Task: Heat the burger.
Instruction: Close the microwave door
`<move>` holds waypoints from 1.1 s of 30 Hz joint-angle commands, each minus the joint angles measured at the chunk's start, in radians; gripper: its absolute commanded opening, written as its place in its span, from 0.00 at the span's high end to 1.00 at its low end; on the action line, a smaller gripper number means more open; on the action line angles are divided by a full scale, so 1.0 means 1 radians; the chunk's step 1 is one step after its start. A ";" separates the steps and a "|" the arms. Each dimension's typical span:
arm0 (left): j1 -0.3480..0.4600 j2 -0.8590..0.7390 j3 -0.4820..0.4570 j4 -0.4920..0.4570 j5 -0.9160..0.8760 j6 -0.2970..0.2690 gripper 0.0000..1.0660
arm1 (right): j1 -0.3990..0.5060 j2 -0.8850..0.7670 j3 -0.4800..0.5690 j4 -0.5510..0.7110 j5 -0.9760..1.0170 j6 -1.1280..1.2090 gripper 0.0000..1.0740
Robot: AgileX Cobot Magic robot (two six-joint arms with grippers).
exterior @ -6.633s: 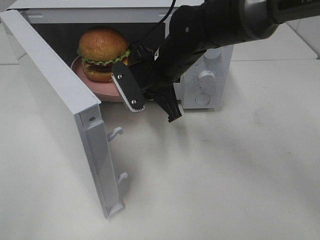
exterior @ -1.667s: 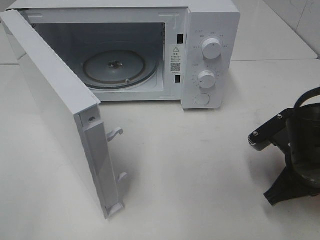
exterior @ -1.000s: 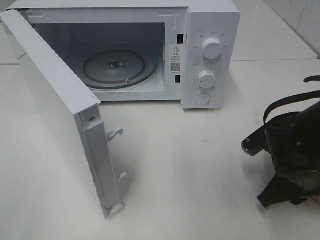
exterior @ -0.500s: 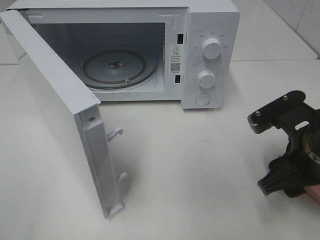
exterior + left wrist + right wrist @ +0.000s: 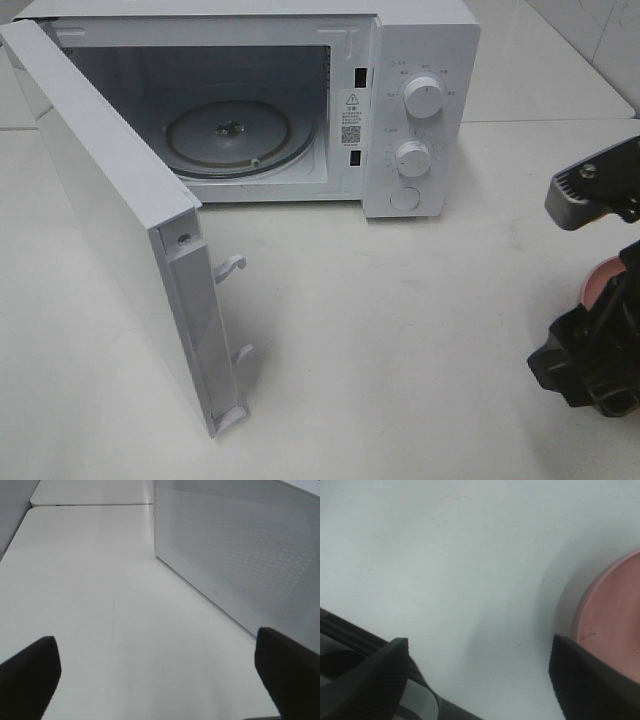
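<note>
Meanwhile, the microwave [image 5: 300,110] stood at the back of the white table [image 5: 400,350] with its door [image 5: 110,220] swung wide toward the front, so that the cavity lay open to the high camera. Inside the microwave, the glass turntable [image 5: 228,137] sat bare in the middle of the floor. On the microwave's control panel, to the right of the cavity, two round knobs [image 5: 423,98] were set one above the other, with a round button [image 5: 404,198] below them.

Well to the right of the microwave and nearer the front edge of the table, the right hand [image 5: 600,285] hung at the border of the high view, its two dark fingers spread apart, one upper and one lower. Between them a sliver of the pink plate [image 5: 606,282] showed. In the right wrist view the same plate [image 5: 612,620] lay flat on the table, one finger [image 5: 587,680] just beside its rim and the other well clear; neither visibly pinched it. The burger could not be seen in any view, so its place could not be told.

The left hand [image 5: 160,675] hovered over bare table on the outer side of the microwave's open door [image 5: 240,555], its fingers [image 5: 30,672] spread wide and holding nothing.
</note>
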 commanded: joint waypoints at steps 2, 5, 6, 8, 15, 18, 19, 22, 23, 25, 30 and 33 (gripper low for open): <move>0.003 -0.017 0.003 0.001 0.001 -0.008 0.08 | 0.002 -0.139 -0.002 0.077 0.092 -0.099 0.29; 0.003 -0.017 0.003 0.001 0.001 -0.008 0.08 | 0.002 -0.208 -0.002 0.077 0.141 -0.101 0.28; 0.003 -0.017 0.003 0.001 0.001 -0.008 0.08 | 0.002 -0.208 -0.002 0.077 0.141 -0.101 0.28; 0.003 -0.017 0.003 0.001 0.001 -0.008 0.08 | 0.002 -0.255 -0.003 0.079 0.166 -0.102 0.28; 0.003 -0.017 0.003 0.001 0.001 -0.008 0.08 | 0.002 -0.382 -0.057 0.081 0.335 -0.101 0.29; 0.003 -0.017 0.003 0.001 0.001 -0.008 0.08 | 0.002 -0.436 -0.060 0.081 0.352 -0.101 0.29; 0.003 -0.017 0.003 0.001 0.001 -0.008 0.08 | 0.002 -0.462 -0.060 0.081 0.355 -0.101 0.29; 0.003 -0.017 0.003 0.001 0.001 -0.008 0.08 | -0.024 -0.532 -0.060 0.080 0.358 -0.101 0.29; 0.003 -0.017 0.003 0.001 0.001 -0.008 0.08 | -0.024 -0.532 -0.060 0.080 0.358 -0.101 0.29; 0.003 -0.017 0.003 0.001 0.001 -0.008 0.08 | -0.093 -0.598 -0.060 0.080 0.358 -0.110 0.29; 0.003 -0.017 0.003 0.001 0.001 -0.008 0.08 | -0.214 -0.696 -0.059 0.081 0.355 -0.146 0.29; 0.003 -0.017 0.003 0.001 0.001 -0.008 0.08 | -0.268 -0.752 -0.059 0.081 0.355 -0.146 0.29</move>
